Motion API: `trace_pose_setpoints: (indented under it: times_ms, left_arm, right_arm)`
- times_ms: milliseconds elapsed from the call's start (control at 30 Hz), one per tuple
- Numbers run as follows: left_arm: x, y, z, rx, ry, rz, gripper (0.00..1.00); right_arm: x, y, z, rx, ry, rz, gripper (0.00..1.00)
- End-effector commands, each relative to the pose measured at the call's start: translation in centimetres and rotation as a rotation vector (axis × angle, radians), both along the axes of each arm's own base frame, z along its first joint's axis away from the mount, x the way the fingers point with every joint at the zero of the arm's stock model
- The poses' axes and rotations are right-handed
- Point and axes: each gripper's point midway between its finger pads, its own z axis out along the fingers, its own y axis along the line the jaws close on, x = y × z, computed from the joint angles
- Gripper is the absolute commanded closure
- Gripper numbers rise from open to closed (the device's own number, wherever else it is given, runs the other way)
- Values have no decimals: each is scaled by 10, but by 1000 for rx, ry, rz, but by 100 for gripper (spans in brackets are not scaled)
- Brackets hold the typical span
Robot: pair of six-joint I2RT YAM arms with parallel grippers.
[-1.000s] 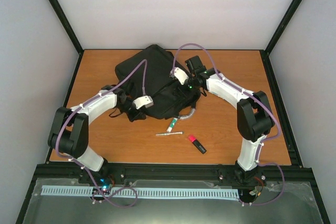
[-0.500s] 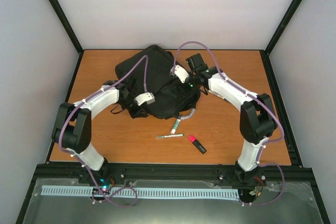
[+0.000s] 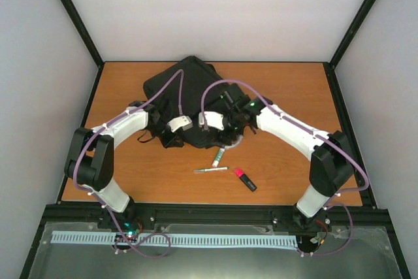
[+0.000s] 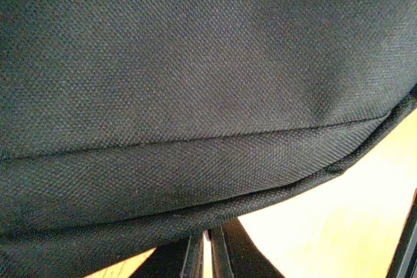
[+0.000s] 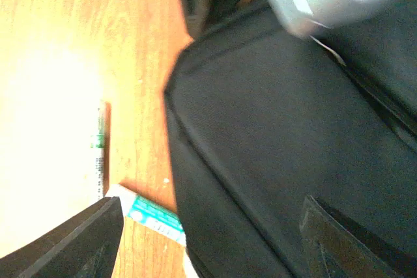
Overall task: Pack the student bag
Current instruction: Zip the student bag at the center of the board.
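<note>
The student bag [image 3: 186,89], a black fabric backpack, lies at the table's middle back. My left gripper [image 3: 171,136] is at its near left edge. In the left wrist view its fingers [image 4: 225,258] stand close together, their tips tucked under a fold of the bag [image 4: 195,96]. My right gripper [image 3: 225,136] hovers over the bag's near right corner. Seen from the right wrist, that gripper [image 5: 215,252] is open, with the bag's corner [image 5: 273,148] lying between the fingers and nothing held.
A white and teal tube [image 3: 217,155] [image 5: 146,216] lies just in front of the bag. A thin pen [image 3: 210,168] [image 5: 99,154] and a red and black highlighter [image 3: 245,179] lie nearer me. Black frame posts border the wooden table [image 3: 294,96].
My right arm has swung left and nearer, from the bag's far right side to its near corner, and its jaws have opened wider. The left arm shifted slightly right, then stayed.
</note>
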Motion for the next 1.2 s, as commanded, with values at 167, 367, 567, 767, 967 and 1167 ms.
trace_pose_setpoints:
  times_ms: [167,367,567,767,967,1167]
  left_arm:
    - [0,-14,20,-96,36,58,93]
    - [6,-24,38,-184,84,117,93]
    - [11,-22,38,-182,79,121,95]
    - [4,-27,36,-223,119,132,97]
    - [-15,-50,48,-314,188,62,99]
    - [-17,-60,58,-377,236,41,97]
  right_arm:
    - [-15,45,-7,-47,-188,244,24]
    - [-14,61,-22,-46,-190,286,27]
    - [3,72,-29,-68,-233,196,65]
    - [14,86,-13,-4,-227,115,91]
    - [21,87,-22,-15,-219,64,96]
    - [19,82,-25,-38,-206,53,95]
